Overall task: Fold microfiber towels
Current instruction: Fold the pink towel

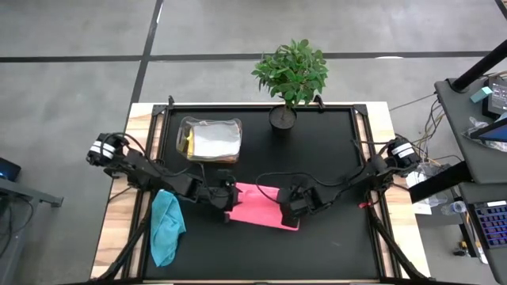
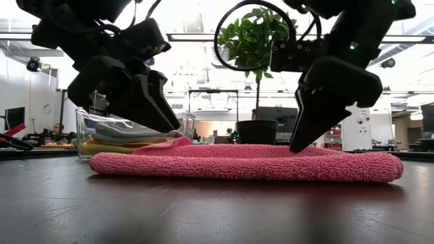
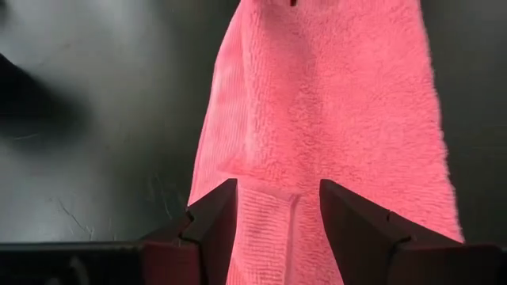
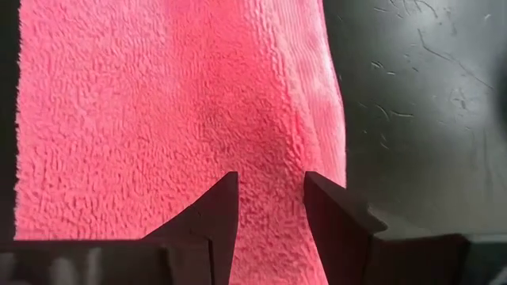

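A pink microfiber towel (image 1: 257, 204) lies folded flat on the black table, rounded at its right end (image 2: 390, 166). My left gripper (image 3: 277, 190) is open at the towel's left end, its fingers either side of a small raised flap (image 3: 268, 226). My right gripper (image 4: 271, 180) is open over the towel's right part, fingertips down on the cloth. A teal towel (image 1: 166, 226) lies crumpled near the table's left edge. More towels sit in a clear box (image 1: 210, 140). My left gripper slants down at the towel's left end with the raised flap (image 2: 163, 144) between its open fingers; I cannot tell whether they touch it. My right gripper's fingertips (image 2: 295, 146) rest on the towel's top surface (image 4: 269, 142) near its right edge, slanting down from above. The cloth between them lies flat.
A potted plant (image 1: 289, 75) stands at the table's far edge, right of the clear box. Cables run over the table (image 1: 333, 134) behind the towel. People and desks show in the room beyond the table.
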Robot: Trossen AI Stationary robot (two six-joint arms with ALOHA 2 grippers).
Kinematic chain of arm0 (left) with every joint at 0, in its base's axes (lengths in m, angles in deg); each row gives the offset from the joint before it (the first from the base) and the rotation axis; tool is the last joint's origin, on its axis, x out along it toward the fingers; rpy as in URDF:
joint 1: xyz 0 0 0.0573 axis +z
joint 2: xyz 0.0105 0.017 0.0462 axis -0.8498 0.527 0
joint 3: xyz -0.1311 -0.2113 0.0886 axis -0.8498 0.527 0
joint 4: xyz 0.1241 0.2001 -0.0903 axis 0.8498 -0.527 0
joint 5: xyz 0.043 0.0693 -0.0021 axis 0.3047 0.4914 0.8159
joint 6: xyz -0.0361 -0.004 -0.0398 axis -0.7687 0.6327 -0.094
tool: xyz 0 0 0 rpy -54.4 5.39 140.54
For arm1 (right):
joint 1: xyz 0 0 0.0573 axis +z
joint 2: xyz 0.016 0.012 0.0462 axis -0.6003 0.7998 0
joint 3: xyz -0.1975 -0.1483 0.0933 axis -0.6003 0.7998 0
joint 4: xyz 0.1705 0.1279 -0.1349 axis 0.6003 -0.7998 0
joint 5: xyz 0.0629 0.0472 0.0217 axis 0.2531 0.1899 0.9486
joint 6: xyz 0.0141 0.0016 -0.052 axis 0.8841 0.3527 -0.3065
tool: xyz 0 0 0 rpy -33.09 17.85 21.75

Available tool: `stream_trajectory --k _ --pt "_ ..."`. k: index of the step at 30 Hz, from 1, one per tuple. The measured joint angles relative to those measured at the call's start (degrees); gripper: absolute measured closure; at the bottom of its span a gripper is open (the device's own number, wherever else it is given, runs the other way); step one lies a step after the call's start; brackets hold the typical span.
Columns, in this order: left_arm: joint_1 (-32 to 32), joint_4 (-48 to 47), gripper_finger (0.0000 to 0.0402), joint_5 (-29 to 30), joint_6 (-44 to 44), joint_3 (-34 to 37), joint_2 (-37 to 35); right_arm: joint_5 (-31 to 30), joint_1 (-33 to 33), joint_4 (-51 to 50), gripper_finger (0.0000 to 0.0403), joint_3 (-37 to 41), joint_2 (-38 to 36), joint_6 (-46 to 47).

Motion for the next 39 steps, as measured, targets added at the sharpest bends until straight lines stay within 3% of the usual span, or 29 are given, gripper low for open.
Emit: stream_trajectory --k 15,20,25,28,37,39 --pt "0.0 1.6 0.0244 4.5 0.0 -0.5 5.2 -1.1 0.0 4.5 0.0266 1.3 0.0 0.0" --pt "0.0 1.1 0.0293 4.2 0.1 -0.7 5.2 -1.1 0.0 4.5 0.0266 1.3 0.0 0.0" --pt "0.0 1.0 0.0383 4.2 0.1 -0.7 5.2 -1.1 0.0 4.7 0.0266 1.3 0.0 0.0" --pt "0.0 0.8 0.0396 4.2 0.3 -0.9 5.0 -1.1 0.0 4.9 0.0266 1.3 0.0 0.0" --pt "-5.1 -5.8 0.0401 3.7 10.4 -2.8 -5.4 -0.7 -0.1 6.2 0.0266 1.3 -1.4 0.0" --pt "-6.7 -6.0 0.0401 0.4 10.6 -2.8 -9.0 -0.6 -0.2 6.5 0.0266 1.3 -2.4 0.0"
